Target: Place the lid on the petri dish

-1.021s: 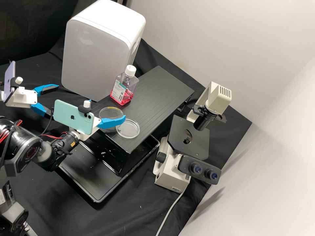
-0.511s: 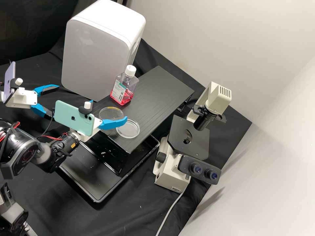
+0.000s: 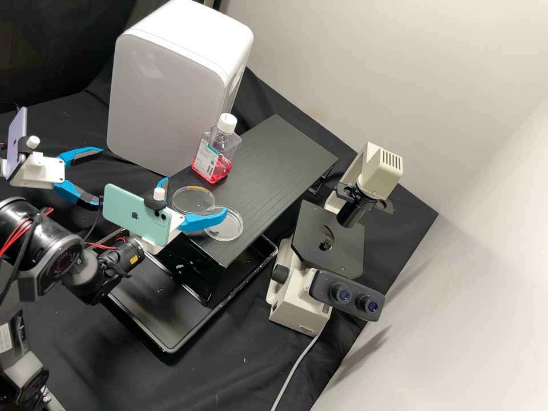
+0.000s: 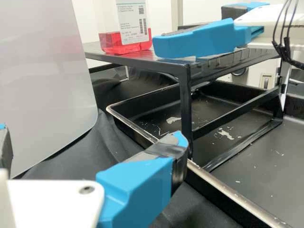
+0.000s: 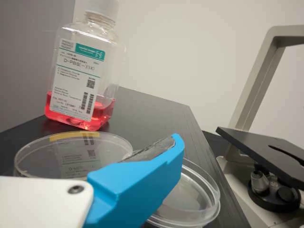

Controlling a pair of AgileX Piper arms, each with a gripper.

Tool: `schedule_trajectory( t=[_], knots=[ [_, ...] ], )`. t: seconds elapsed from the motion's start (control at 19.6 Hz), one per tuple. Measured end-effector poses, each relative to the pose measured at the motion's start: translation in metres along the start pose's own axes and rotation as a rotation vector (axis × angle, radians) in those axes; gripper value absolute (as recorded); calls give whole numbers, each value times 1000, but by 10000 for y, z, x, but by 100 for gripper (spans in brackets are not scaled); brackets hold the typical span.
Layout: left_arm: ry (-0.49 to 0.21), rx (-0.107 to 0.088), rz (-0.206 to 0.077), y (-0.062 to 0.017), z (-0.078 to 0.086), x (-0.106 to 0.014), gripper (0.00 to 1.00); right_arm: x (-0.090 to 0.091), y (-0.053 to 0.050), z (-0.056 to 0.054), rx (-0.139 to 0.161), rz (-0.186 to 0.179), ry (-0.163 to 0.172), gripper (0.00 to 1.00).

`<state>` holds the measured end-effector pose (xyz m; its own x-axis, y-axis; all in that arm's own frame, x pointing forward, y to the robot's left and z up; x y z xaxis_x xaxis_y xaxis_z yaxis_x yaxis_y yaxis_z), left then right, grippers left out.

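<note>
Lid (image 3: 193,198), seemingly the clear disc with a yellow strip, lies flat at the near edge of the shelf (image 3: 279,154), just beside the dish (image 3: 227,228); the right gripper (image 3: 194,198) stands spread either side of it, nothing clamped; the left gripper (image 3: 98,176) hangs spread and empty off the shelf; grasping is the step in hand; next, close gently on the rim, lift, centre over the dish.

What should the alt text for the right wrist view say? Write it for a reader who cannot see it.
One of the right arm's blue fingers juts across the foreground, in front of two clear petri dish halves, one yellow-marked, one plain, side by side on a black shelf. Behind stands a bottle of red liquid; a microscope stage lies beyond.
</note>
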<state>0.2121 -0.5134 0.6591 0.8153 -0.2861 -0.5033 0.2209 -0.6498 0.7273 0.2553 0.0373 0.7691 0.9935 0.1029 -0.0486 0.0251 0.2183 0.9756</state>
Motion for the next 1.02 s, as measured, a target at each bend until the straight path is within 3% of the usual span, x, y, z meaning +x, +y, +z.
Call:
schedule_trajectory(
  t=[0.31,0.36,0.56,1.02],
  knots=[
    [2,2,-13,-32,-5,7,100,11,3,18,10,3,-6,100],
    [2,2,-13,-32,-5,7,100,12,9,28,16,6,-10,0],
    [2,2,-13,-32,-5,7,100,15,22,69,59,11,-26,0],
    [10,-2,-11,-31,-13,7,100,15,25,73,59,13,-28,0]
  ],
)
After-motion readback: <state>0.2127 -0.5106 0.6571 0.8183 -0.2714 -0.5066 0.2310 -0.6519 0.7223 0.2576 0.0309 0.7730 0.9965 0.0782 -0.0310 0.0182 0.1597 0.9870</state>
